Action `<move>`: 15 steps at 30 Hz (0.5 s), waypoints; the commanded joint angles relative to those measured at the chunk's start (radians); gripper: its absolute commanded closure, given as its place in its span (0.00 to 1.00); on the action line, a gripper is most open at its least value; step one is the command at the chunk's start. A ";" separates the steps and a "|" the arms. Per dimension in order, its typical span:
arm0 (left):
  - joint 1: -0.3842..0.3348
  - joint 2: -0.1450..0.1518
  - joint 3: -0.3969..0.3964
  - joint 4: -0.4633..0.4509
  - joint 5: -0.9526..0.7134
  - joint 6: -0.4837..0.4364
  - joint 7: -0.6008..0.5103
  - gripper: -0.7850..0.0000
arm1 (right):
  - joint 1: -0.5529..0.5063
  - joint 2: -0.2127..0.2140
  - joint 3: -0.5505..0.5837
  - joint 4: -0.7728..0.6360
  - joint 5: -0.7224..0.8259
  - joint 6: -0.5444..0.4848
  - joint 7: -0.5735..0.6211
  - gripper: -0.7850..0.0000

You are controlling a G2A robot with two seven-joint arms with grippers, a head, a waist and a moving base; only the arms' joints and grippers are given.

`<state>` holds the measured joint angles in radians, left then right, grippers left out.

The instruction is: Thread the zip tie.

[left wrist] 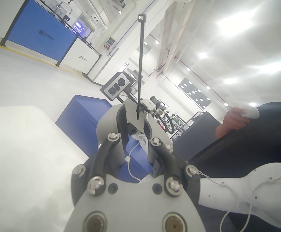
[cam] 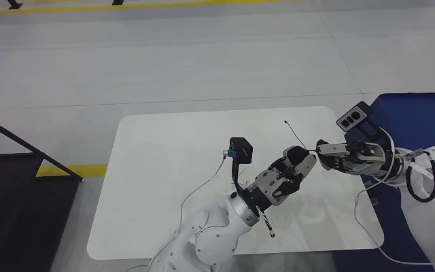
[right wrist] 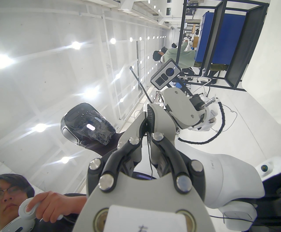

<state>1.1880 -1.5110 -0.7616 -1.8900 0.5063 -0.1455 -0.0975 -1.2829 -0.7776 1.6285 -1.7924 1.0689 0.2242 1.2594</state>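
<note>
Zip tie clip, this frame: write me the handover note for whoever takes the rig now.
Right gripper: shut on the zip tie over the table; the head end sticks out free, the tail hangs behind the grip.
Left gripper: open, holding nothing, facing the right gripper tip to tip.
Done: tie is up off the table.
Left: strap is straight, nothing through the head; the tail has yet to be looped round and fed in.

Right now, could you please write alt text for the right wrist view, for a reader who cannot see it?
The right gripper is shut on a thin black zip tie, whose head end sticks out ahead of it while the tail trails back toward the wrist. The left arm faces it close beyond.
</note>
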 commanded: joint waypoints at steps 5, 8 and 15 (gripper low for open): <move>-0.010 -0.007 0.002 0.002 -0.006 0.004 0.000 0.97 | 0.000 0.000 0.000 0.000 0.000 0.000 0.000 1.00; -0.011 -0.008 0.000 0.003 -0.004 0.005 -0.002 1.00 | 0.000 0.000 0.000 0.000 0.000 0.000 0.000 1.00; -0.006 -0.011 -0.005 0.005 0.000 0.006 -0.010 1.00 | 0.000 0.000 0.000 0.000 0.000 0.000 0.000 1.00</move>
<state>1.1811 -1.5217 -0.7666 -1.8843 0.5060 -0.1390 -0.1068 -1.2829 -0.7776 1.6285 -1.7924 1.0689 0.2242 1.2594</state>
